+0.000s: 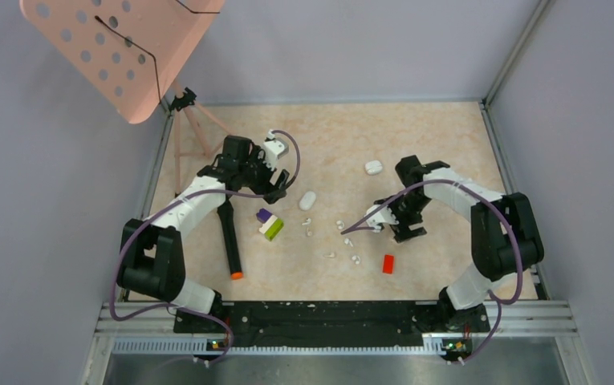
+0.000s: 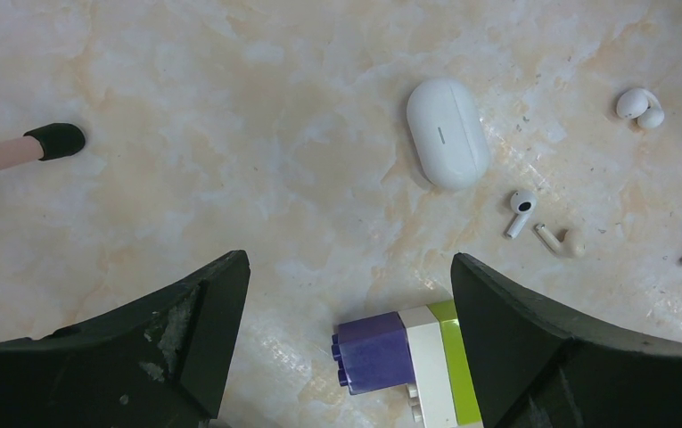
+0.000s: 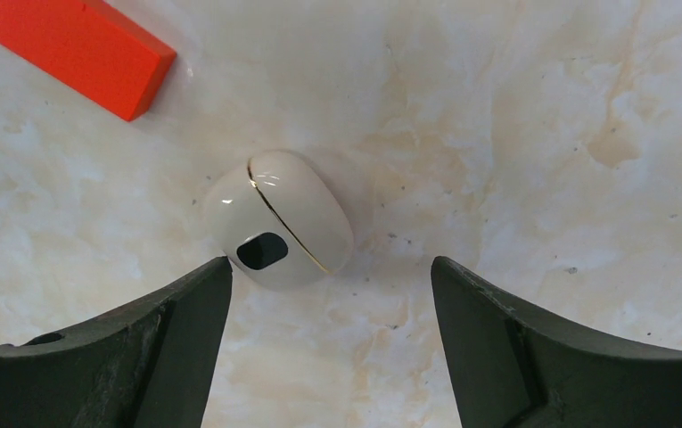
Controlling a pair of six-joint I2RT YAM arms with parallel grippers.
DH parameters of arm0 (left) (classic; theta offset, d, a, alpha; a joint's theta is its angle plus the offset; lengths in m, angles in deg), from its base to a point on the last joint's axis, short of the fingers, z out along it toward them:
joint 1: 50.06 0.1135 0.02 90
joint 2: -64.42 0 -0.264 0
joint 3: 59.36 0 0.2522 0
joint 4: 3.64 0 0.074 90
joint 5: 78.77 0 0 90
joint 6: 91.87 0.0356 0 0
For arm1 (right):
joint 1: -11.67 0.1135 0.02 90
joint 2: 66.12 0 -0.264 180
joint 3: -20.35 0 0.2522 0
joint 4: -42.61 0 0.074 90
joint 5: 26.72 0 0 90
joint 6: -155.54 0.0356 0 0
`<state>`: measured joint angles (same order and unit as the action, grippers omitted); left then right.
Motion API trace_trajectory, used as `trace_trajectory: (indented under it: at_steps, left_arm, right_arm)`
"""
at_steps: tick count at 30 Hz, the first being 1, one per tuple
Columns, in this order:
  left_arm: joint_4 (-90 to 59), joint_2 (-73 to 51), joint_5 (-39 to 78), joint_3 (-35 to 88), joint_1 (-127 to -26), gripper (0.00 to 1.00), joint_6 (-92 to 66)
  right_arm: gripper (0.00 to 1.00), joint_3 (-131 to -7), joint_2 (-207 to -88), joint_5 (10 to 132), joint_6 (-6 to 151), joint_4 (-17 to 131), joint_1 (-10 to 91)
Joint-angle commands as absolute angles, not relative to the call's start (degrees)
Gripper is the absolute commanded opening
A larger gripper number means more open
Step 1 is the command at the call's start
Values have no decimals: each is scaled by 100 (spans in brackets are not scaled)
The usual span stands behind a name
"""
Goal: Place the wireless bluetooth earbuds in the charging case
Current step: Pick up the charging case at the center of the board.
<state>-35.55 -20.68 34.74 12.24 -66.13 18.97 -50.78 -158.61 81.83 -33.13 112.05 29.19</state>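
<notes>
Several tiny white earbuds lie scattered mid-table; in the left wrist view they show as a stemmed earbud and others to the right. One white pebble-shaped charging case lies ahead of my left gripper, which hangs open and empty over a purple-white-green brick. My right gripper is open too. A rounded white case with a thin seam and a dark oval mark lies just beyond its left fingertip. In the top view that case is hidden under the right gripper.
A red brick lies near the right gripper and shows as the red brick in the right wrist view. Another white case sits further back. A black marker with an orange tip lies at the left, near a pink tripod.
</notes>
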Motion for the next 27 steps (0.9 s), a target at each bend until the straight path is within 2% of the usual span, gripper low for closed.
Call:
trace_trajectory:
  at_steps: [1, 9, 16, 27]
  left_arm:
    - [-3403, -2082, 3563, 1355, -6628, 89, 1879]
    - [-3460, -2163, 3551, 1483, -6632, 89, 1800]
    - [-3574, -2206, 3530, 1576, -6629, 89, 1804]
    - [-3571, -2286, 3486, 1673, -6640, 88, 1963]
  right_arm:
    - [81, -5123, -15946, 8697, -3123, 11213, 3036]
    - [80, -5031, -15991, 9114, -3179, 11209, 3039]
    - [68, -4934, -16018, 9053, -2543, 10866, 3037]
    - [68, -4323, -15489, 8597, -1710, 10172, 3000]
